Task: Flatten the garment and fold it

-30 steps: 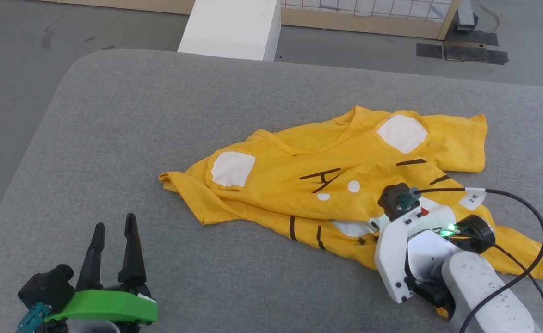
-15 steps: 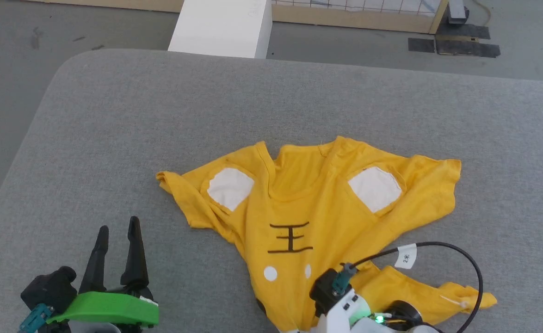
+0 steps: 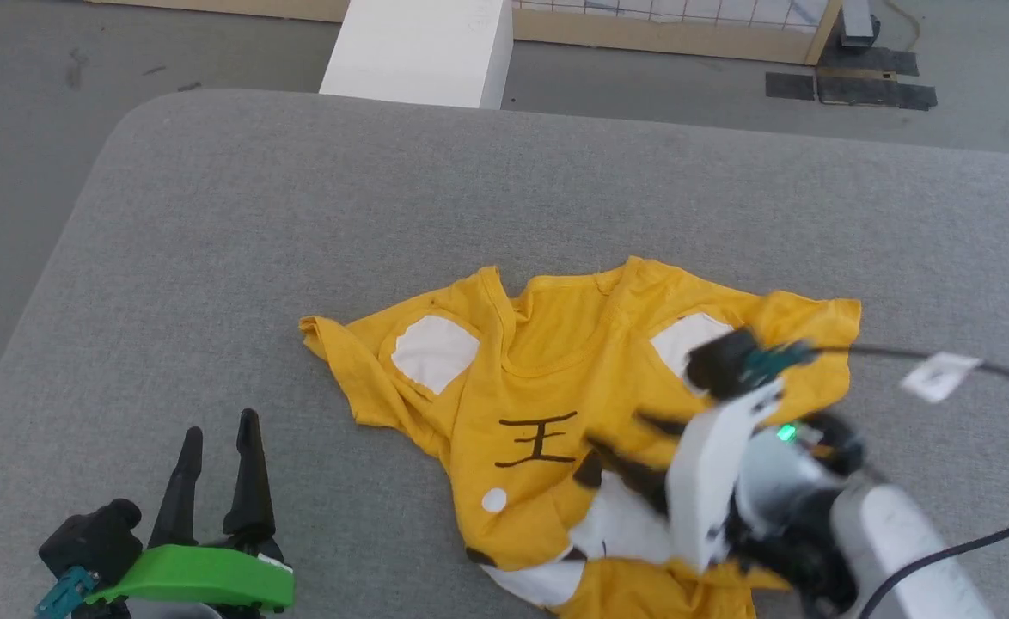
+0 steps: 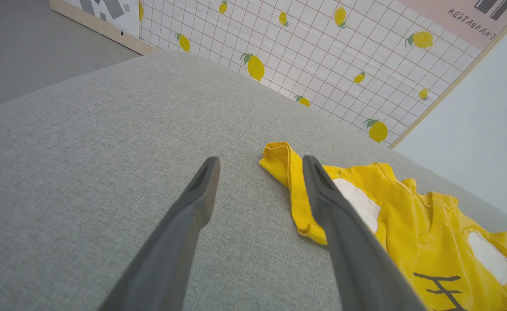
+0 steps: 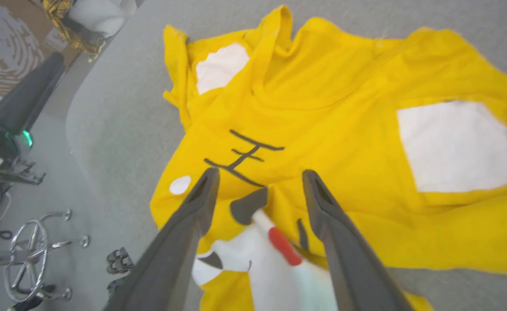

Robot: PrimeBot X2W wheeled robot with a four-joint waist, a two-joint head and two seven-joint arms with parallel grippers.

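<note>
Head view: high, angled down over grey table [image 3: 298, 215]. Wrist views: low, near, forward-facing. All three share the garment [image 3: 556, 378].

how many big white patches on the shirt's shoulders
2. One patch sits on the shirt left of the collar in the head view; the other patch right of it, partly behind the right arm. Crumpled folds may hide more.

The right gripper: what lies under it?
Under the open right gripper lies the yellow T-shirt, print side up. The grey table beneath that cloth is covered, so nothing there can be seen.
</note>
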